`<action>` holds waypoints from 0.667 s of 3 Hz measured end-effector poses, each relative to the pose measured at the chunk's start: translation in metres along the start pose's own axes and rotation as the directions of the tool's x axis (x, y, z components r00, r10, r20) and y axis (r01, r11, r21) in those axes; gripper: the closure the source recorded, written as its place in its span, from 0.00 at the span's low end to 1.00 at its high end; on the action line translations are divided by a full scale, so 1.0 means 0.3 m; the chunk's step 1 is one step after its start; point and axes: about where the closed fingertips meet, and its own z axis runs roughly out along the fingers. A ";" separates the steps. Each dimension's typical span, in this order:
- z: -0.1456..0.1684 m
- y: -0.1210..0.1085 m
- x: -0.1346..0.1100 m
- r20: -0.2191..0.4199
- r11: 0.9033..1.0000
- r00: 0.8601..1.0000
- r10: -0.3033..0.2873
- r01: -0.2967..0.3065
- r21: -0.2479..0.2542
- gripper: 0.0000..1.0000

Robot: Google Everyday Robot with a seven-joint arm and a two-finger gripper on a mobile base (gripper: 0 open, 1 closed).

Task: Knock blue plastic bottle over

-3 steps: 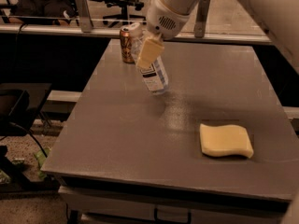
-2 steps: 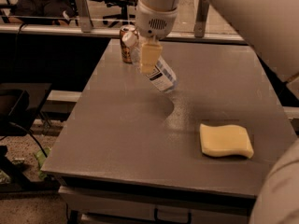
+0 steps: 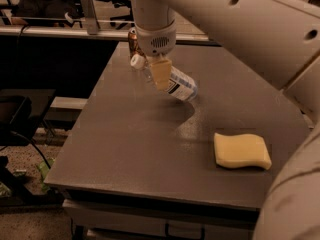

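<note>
Bottle (image 3: 180, 86) leans way over in the grip of the hand (image 3: 161, 74), which hangs straight down over the surface (image 3: 140, 149), can't tell how far it's open.

table (image 3: 135, 154): grey top | sponge (image 3: 242, 150): yellow, flat, right front part of table | can (image 3: 132, 40): copper-brown, upright, far edge | metal post (image 3: 89, 11): behind table

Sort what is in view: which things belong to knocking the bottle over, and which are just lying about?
Part of the job:
- blue plastic bottle, tipped well over, cap pointing left
- gripper, gripping the bottle's middle

Just lying about:
- brown can, at the far edge behind the arm
- yellow sponge, front right
</note>
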 end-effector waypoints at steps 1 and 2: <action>0.055 0.016 0.003 -0.083 0.998 0.995 -0.062 0.060 -0.023 0.61; 0.084 0.034 0.001 -0.127 0.993 0.986 -0.111 0.107 -0.041 0.38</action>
